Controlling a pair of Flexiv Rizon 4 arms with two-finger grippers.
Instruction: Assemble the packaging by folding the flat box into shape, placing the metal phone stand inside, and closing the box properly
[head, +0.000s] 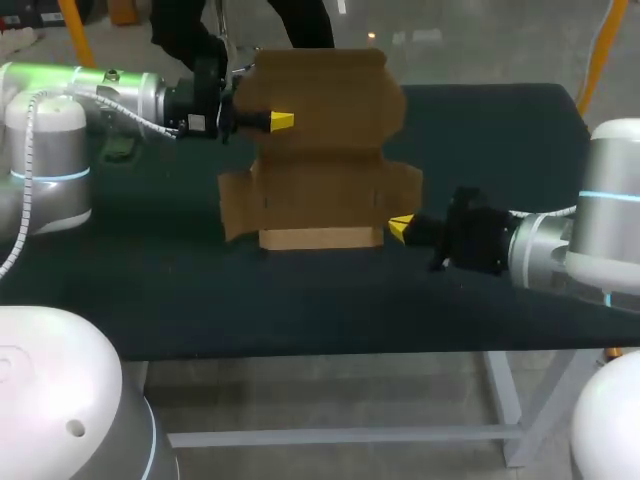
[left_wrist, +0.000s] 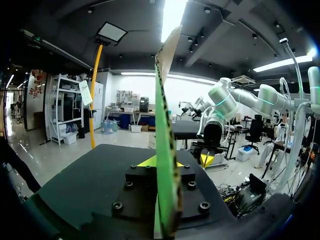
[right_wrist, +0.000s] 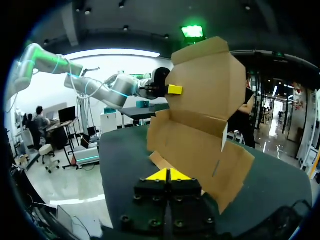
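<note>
A brown cardboard box (head: 320, 190) stands half folded in the middle of the table, its lid (head: 325, 95) raised upright at the back. My left gripper (head: 282, 121) is shut on the lid's left edge; in the left wrist view the lid (left_wrist: 165, 150) runs edge-on between the yellow tips of that gripper (left_wrist: 161, 161). My right gripper (head: 400, 228) is shut on the box's front right corner. In the right wrist view the box (right_wrist: 200, 145) rises just ahead of this gripper (right_wrist: 169, 175). No metal phone stand is visible.
The table (head: 480, 140) is covered in dark cloth. The box's side flaps (head: 235, 205) lie spread out to its left and right. Bare cloth stretches in front of the box to the near edge (head: 330, 345).
</note>
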